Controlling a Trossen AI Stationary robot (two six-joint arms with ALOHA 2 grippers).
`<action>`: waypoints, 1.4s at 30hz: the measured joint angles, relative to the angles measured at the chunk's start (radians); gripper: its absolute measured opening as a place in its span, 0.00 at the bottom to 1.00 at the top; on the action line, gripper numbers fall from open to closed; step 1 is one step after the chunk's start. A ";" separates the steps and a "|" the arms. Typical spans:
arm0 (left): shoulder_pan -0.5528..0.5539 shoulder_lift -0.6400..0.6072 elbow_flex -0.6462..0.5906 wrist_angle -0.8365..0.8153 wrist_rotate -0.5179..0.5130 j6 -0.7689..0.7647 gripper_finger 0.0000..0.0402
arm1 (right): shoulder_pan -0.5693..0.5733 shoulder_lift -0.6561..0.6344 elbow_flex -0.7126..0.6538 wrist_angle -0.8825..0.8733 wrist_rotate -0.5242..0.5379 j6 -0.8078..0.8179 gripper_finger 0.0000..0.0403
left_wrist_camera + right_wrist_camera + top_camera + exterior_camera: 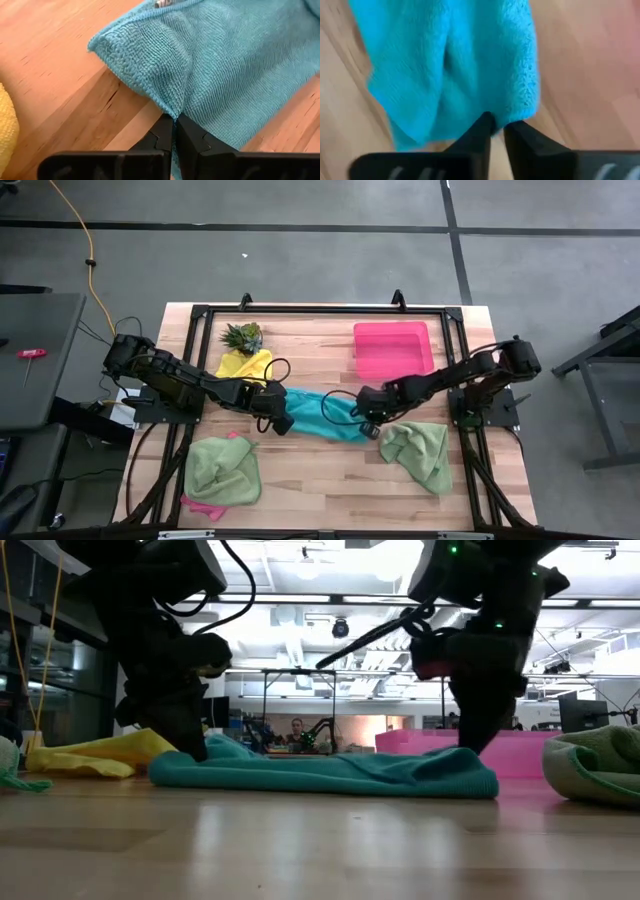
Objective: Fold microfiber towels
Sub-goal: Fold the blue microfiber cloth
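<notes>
Teal towel (320,415): lies in a long band across the middle of the wooden bench (330,480), between the two arms.

Left claw (281,423): down at the towel's left end; its two dark fingers (165,137) are pressed together, clamped on a fold at the cloth's edge.

Right claw (368,427): down at the towel's right end; its fingers (480,131) are nearly together, pinching the towel's edge.

Yellow towel (243,364): bunched at the back left of the bench, just beside the small spiky plant (243,335).

Light green towel, left (222,470): rumpled at the front left, resting on a pink towel (200,506) of which only an edge shows beneath it.

Light green towel, right (420,450): rumpled at the front right, near the right claw but apart from it.

Pink tray (391,348): stands at the back right of the bench, well apart from the towels.

Room behind the bench: a person (297,732) sits far off in the low view.
</notes>
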 joint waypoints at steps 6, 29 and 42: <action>0.000 0.000 0.000 0.000 0.000 0.000 0.00 | -0.008 -0.004 0.000 -0.004 -0.011 -0.007 0.40; 0.001 0.000 0.000 0.000 0.000 0.015 0.00 | -0.150 -0.337 -0.441 0.583 -0.173 0.666 0.59; 0.001 0.000 0.000 0.004 0.000 0.025 0.00 | -0.114 -0.335 -0.589 0.825 -0.134 1.097 0.59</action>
